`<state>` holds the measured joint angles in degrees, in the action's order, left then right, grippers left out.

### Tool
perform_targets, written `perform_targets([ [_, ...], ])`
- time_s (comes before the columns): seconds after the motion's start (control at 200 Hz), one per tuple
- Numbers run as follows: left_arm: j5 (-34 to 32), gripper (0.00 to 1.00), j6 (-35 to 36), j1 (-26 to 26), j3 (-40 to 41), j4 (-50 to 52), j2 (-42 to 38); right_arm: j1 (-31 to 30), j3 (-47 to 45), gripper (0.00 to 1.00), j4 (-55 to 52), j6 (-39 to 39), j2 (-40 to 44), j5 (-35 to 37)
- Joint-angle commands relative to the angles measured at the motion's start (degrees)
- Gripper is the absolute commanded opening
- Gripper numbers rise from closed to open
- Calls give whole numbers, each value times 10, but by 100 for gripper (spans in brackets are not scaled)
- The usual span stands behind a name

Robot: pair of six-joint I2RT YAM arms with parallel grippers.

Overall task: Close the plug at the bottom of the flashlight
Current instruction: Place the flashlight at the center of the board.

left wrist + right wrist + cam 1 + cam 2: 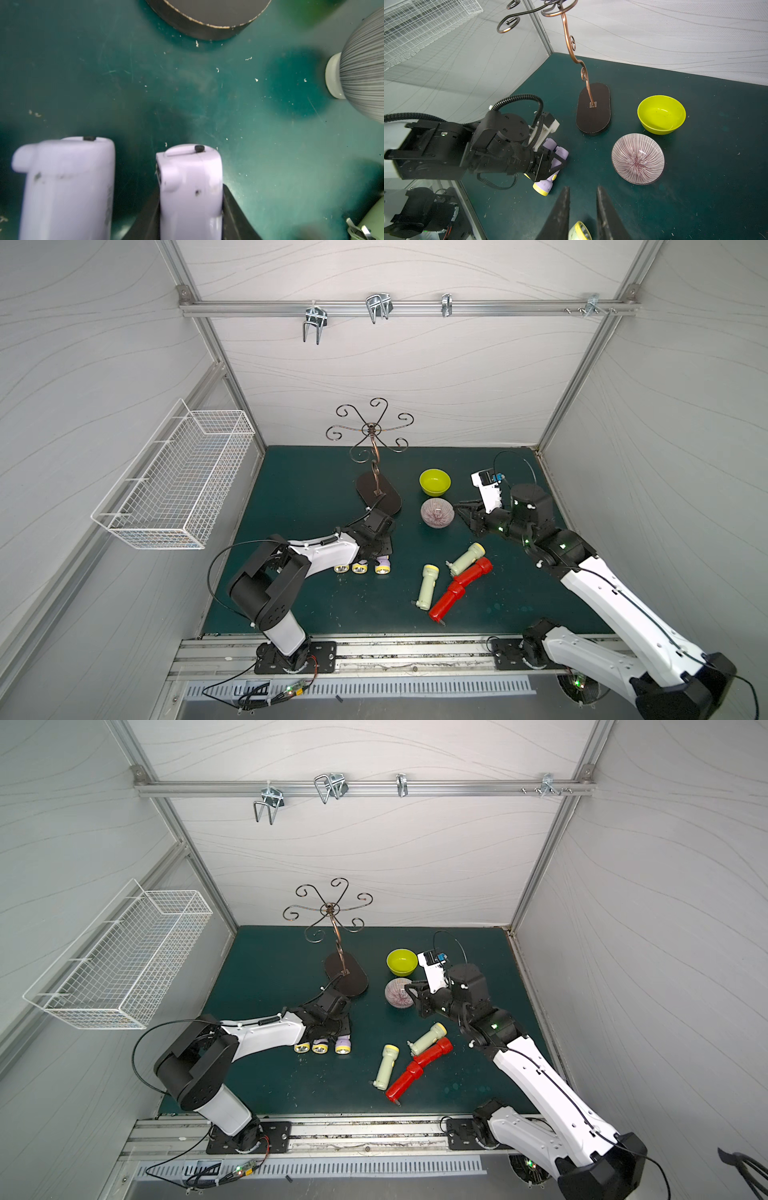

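Note:
Three lilac flashlights with yellow heads lie side by side at centre left. My left gripper (380,549) is shut on the rightmost lilac flashlight (190,176), its black fingers pressed to both sides of the body. That flashlight's bottom end points away from the wrist camera and shows a small black nub (199,148). A second lilac flashlight (66,187) lies beside it. My right gripper (583,188) hovers open and empty beside the striped bowl (437,513). Below it lies a pale green flashlight (467,558) with metal prongs sticking out of its bottom.
Another pale green flashlight (428,587) and two red flashlights (473,570) (446,603) lie at centre right. A yellow-green bowl (434,482) stands behind the striped bowl. The copper stand's dark base (379,497) sits just beyond my left gripper. A wire basket (174,489) hangs on the left wall.

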<state>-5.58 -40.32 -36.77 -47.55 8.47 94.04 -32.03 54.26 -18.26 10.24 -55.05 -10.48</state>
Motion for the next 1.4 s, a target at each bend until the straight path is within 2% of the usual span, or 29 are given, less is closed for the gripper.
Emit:
perform_targets([
  [0.0, -8, 37, -6, 4, 0, -19, 5, 7, -5, 26, 18, 11, -1, -15],
  [0.06, -8, 43, -6, 4, 2, -20, 4, 7, -5, 26, 19, 13, -5, -19],
  [0.3, -8, 56, -1, 5, 1, -15, -1, 12, -6, 26, 19, 16, -5, -25],
  [0.445, -12, 56, 15, 6, -12, 7, -30, 12, -6, 27, 20, 16, -5, -25],
  [0.62, -44, 56, 44, 7, -39, 63, -116, 12, -7, 27, 19, 16, -5, -22],
  [0.735, -67, 56, 70, 6, -47, 89, -179, 13, -7, 32, 19, 16, -5, -18],
  [0.81, -61, 55, 88, 0, -44, 92, -214, 13, -8, 39, 17, 17, -4, -10],
  [0.896, -46, 54, 120, -24, -40, 89, -238, 14, -8, 45, 13, 20, -5, 4],
  [1.056, 38, 53, 167, -95, -26, 61, -231, 20, -7, 46, 1, 25, -8, 35],
  [1.146, 58, 53, 176, -134, -13, 48, -213, 24, -6, 46, -6, 27, -9, 43],
  [1.201, 79, 52, 184, -150, -8, 44, -200, 25, -5, 40, -9, 28, -10, 44],
  [1.266, 97, 43, 185, -161, -4, 46, -189, 26, -3, 26, -13, 28, -13, 43],
  [1.326, 135, 35, 183, -163, 7, 34, -189, 26, 1, 17, -20, 28, -20, 39],
  [1.396, 192, 34, 177, -164, 25, 12, -198, 26, 6, 11, -28, 29, -33, 36],
])
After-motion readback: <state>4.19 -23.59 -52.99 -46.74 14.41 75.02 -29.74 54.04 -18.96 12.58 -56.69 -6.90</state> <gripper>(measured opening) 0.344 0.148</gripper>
